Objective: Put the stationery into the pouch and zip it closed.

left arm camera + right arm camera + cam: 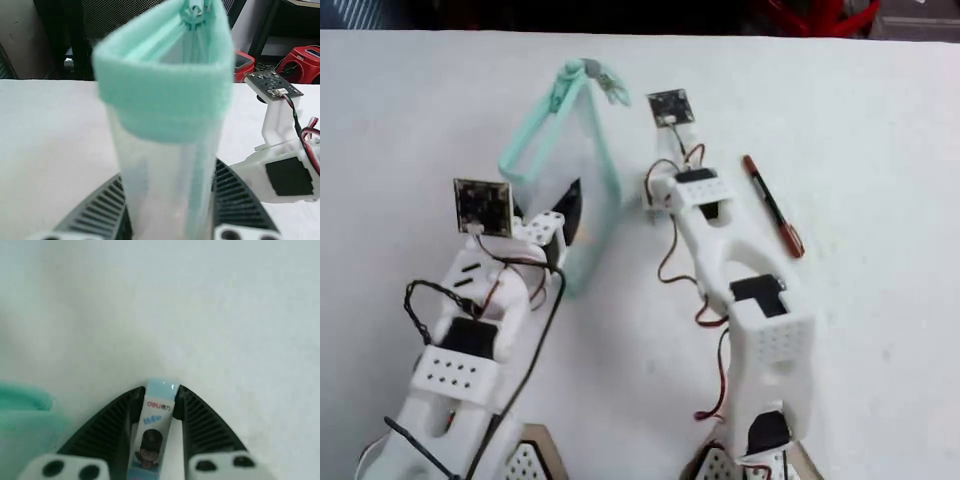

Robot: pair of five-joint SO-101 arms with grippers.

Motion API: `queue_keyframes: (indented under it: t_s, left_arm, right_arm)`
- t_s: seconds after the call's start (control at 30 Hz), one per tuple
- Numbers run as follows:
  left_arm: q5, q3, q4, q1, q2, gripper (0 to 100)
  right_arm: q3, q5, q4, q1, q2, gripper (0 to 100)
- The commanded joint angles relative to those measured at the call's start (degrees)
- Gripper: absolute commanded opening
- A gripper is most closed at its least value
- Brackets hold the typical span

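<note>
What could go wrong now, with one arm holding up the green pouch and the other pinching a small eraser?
The eraser sits in the right gripper by a narrow pinch, so it might slip or twist before release. The soft pouch is clamped by the left gripper at one spot only; a nudge could fold its mouth and the eraser would miss. The thin pen lies flat on the table, likely hard to grasp.

I see pouch point(165, 105) w/ fuzzy mint cloth band, clear-ish smooth plastic body; right claw point(159, 390) ribbed matt black plastic; eraser point(156, 430) sleeve glossy paper; desk point(200, 300) matt white, smooth.
</note>
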Motion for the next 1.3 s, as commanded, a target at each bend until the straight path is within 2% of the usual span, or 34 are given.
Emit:
queue_keyframes:
  t_s: [0.0, 0.3, 0.5, 0.8, 1.07, 1.27]
  left_arm:
    - [0.4, -0.5, 0.0, 2.1, -1.1, 20]
    - [0.4, -0.9, 0.1, 2.2, -1.1, 21]
    - [0.4, -0.9, 0.1, 2.0, -1.2, 21]
    - [4.1, -2.0, 0.3, 0.3, -1.2, 24]
    - [7.6, -10.9, 14.8, -0.4, -1.2, 26]
    - [5.8, -10.9, 15.9, 0.0, -1.2, 28]
  right_arm:
    - [1.9, 0.6, 1.3, 1.4, -6.6, 1.8]
    - [13.2, 0.1, -0.1, 4.1, -19.9, 1.8]
    - [26.4, -4.6, -11.9, 7.7, -30.5, 1.8]
    - [41.4, -5.1, -25.1, 5.8, -40.9, 1.7]
    - [41.3, -5.0, -26.2, 3.6, -37.7, 1.7]
    - [40.6, -5.0, -25.8, 3.6, -37.0, 1.7]
